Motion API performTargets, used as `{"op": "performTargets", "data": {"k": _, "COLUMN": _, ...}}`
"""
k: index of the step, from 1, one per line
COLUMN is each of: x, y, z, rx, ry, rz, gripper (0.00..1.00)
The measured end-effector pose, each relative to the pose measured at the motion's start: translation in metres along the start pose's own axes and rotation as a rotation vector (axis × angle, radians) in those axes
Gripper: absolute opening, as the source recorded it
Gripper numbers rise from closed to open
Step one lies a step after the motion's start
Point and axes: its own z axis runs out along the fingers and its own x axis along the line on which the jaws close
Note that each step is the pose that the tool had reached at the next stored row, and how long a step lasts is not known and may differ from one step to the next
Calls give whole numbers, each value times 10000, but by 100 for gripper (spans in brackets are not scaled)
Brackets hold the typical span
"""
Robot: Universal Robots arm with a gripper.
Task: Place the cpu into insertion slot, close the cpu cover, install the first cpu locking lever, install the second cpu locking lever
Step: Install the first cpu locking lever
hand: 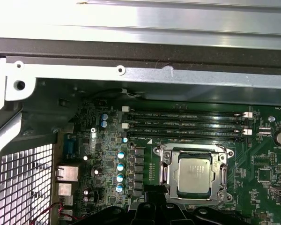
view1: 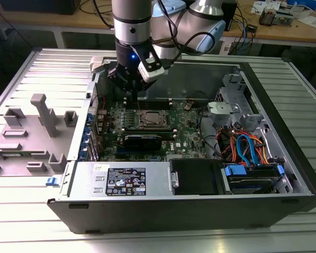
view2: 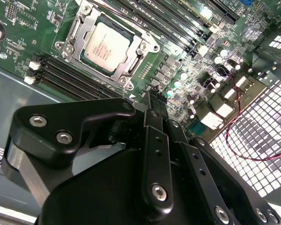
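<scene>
1 cpu (hand: 193, 175) sits under the flat cpu cover (hand: 165, 172); the gripper (view1: 131, 96) hovers at its 11 o'clock in the exterior view, jaws pinched together, empty.

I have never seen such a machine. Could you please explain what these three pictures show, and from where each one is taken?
It is one robot arm working inside an open computer case on a metal table. The exterior view looks on from outside; both wrist views come from cameras riding on the arm. The black end effector hovers over the green motherboard. The silver cpu is seated there, with the cpu cover lying flat around it.
</scene>
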Motion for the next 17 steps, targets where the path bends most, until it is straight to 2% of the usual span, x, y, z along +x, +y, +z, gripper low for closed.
{"op": "performTargets", "data": {"k": 7, "x": 2, "y": 0, "z": 0, "rx": 0, "ry": -1, "rz": 1, "gripper": 11}}
{"op": "performTargets", "data": {"k": 17, "x": 80, "y": 4, "z": 0, "rx": 0, "ry": 0, "rz": 1, "gripper": 11}}
